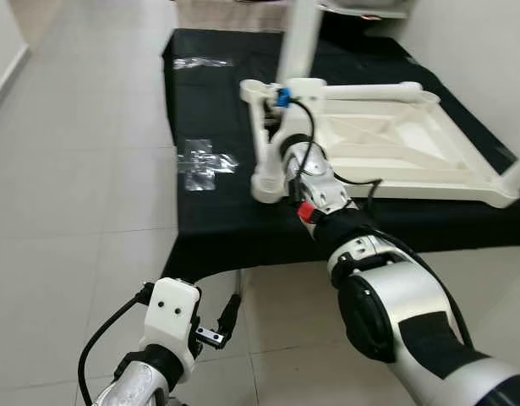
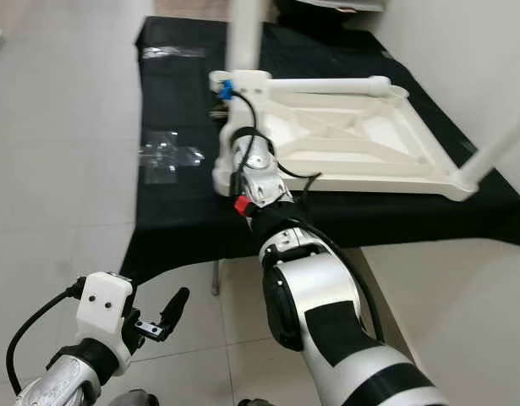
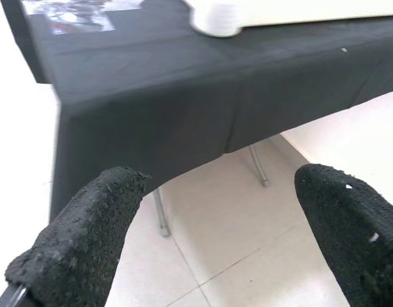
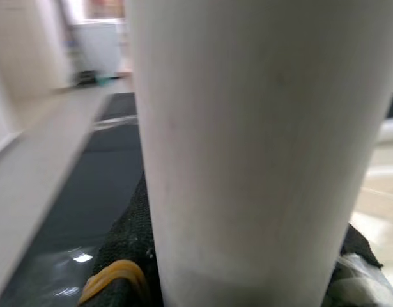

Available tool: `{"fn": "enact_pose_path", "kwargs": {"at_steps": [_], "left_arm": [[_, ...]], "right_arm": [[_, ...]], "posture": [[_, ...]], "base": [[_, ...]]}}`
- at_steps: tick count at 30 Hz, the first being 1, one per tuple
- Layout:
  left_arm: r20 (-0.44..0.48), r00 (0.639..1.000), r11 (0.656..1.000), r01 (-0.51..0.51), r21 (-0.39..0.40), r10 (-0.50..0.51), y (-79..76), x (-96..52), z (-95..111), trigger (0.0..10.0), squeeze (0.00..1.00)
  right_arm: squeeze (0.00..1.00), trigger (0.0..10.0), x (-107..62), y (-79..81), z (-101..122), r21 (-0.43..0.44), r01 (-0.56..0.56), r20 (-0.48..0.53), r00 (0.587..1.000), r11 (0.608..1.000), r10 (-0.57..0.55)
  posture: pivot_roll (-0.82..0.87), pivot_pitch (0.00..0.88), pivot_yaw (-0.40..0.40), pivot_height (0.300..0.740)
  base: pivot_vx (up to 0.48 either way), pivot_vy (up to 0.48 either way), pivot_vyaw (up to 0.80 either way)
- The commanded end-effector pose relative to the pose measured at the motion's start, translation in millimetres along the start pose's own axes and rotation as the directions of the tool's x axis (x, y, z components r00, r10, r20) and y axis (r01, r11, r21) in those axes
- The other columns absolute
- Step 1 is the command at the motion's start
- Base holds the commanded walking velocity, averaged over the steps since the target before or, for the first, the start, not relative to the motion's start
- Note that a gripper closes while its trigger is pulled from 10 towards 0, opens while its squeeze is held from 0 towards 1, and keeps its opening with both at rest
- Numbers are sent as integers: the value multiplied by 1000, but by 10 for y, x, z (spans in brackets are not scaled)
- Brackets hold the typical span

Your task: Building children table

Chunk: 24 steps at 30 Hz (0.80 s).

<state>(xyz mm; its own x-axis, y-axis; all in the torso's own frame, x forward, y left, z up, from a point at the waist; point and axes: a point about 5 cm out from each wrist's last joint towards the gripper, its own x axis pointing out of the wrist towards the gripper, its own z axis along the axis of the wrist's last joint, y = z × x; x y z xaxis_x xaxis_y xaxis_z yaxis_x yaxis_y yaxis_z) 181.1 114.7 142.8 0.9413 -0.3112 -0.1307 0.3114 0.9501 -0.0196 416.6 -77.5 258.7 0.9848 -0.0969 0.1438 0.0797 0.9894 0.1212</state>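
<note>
A white children's table top (image 1: 386, 144) lies upside down on a table covered with black cloth (image 1: 217, 228). One white leg (image 1: 300, 42) stands upright at its near-right corner. Another white leg (image 1: 260, 144) is held up over its left part. My right gripper (image 1: 282, 156) holds this leg; in the right wrist view the leg (image 4: 247, 153) stands between the black fingers (image 4: 129, 246), which close on it. My left gripper (image 1: 227, 323) hangs low over the floor in front of the cloth, open with nothing between its fingers (image 3: 81, 243).
Strips of clear tape lie on the cloth left of the table top, with another strip (image 1: 200, 61) further back. The cloth's front edge hangs over thin metal table legs (image 3: 159, 217). Pale floor tiles (image 1: 73, 169) spread out to the left.
</note>
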Motion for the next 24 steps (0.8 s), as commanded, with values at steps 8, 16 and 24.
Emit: {"fn": "enact_pose_path", "kwargs": {"at_steps": [8,16,24], "left_arm": [[-18,1000,1000,17,-7,-17,-26,-12,-27,10000,0],[-20,1000,1000,19,-5,-19,-30,-11,-30,10000,0],[-23,1000,1000,20,-9,-21,-30,-6,-38,10000,0]], "right_arm": [[0,0,-198,-55,-421,66,414,-229,892,908,-390],[0,0,-267,101,-393,71,495,-272,845,866,-461],[1000,10000,-216,203,-204,86,369,-153,923,925,-354]], "posture": [[167,169,-144,740],[178,170,-145,740],[164,174,-145,740]], "base": [[0,0,0],[0,0,0],[0,0,0]]}}
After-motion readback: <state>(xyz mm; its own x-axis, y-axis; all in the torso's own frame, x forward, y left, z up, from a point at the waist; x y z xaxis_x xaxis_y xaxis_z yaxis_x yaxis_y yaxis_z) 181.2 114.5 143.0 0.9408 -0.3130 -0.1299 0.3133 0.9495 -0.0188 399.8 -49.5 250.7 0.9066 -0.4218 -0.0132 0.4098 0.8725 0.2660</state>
